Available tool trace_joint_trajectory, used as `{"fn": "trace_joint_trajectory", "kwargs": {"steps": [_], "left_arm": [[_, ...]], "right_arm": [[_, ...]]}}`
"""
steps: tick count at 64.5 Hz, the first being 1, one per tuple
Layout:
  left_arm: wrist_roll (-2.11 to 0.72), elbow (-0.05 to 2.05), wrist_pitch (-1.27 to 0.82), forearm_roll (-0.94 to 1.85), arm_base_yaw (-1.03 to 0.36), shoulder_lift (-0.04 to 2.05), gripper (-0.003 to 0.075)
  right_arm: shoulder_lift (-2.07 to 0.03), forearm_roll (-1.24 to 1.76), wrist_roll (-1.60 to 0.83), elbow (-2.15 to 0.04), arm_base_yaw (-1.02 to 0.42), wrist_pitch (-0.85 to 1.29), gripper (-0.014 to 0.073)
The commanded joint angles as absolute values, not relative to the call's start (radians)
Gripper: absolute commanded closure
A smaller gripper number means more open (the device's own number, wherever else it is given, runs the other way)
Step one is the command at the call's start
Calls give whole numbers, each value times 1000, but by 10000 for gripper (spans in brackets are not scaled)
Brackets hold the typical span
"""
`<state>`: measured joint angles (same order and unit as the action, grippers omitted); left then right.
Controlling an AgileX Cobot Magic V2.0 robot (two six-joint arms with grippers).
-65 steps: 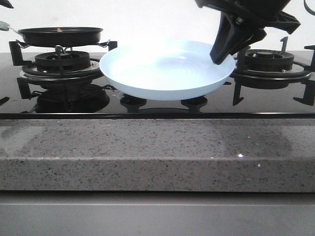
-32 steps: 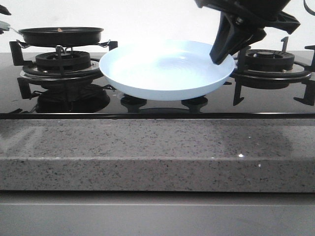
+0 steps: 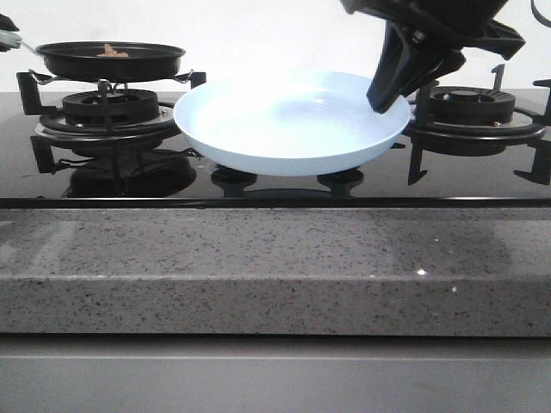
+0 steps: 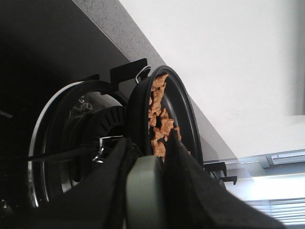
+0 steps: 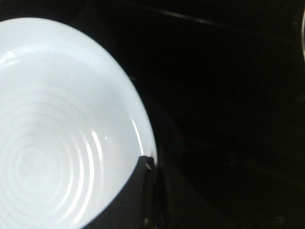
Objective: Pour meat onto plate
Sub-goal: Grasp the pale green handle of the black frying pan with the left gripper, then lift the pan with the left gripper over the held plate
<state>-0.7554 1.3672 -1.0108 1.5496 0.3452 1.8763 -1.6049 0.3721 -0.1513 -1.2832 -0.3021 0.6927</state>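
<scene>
- So the left gripper is clamping the grey-green handle of the black pan, upper left in the front view.
- Meat is sitting inside it.
- Right gripper is pinching the pale-blue plate rim, mid-frame.

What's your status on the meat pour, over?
Left gripper shut on frying pan handle, pan still on burner. Meat in pan. Right gripper shut on plate rim. Path pan to plate open.

Low frontal view, two close wrist views
</scene>
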Motion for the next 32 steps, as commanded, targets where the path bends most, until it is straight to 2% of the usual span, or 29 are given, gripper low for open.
{"fn": "trace_joint_trajectory", "kwargs": {"steps": [1,5,32], "left_arm": [[-757,1397,-1056,1618,342,1825,715],[-757,1397,-1067,1627,342,1825,740],[-837,1396,-1153,1690,342,1740,741]], "right_arm": [[-1555,387,-161,-1306,-301,651,707],[-1555,387,-161,-1306,-301,651,707],[-1555,387,-161,-1306,-301,651,707]]}}
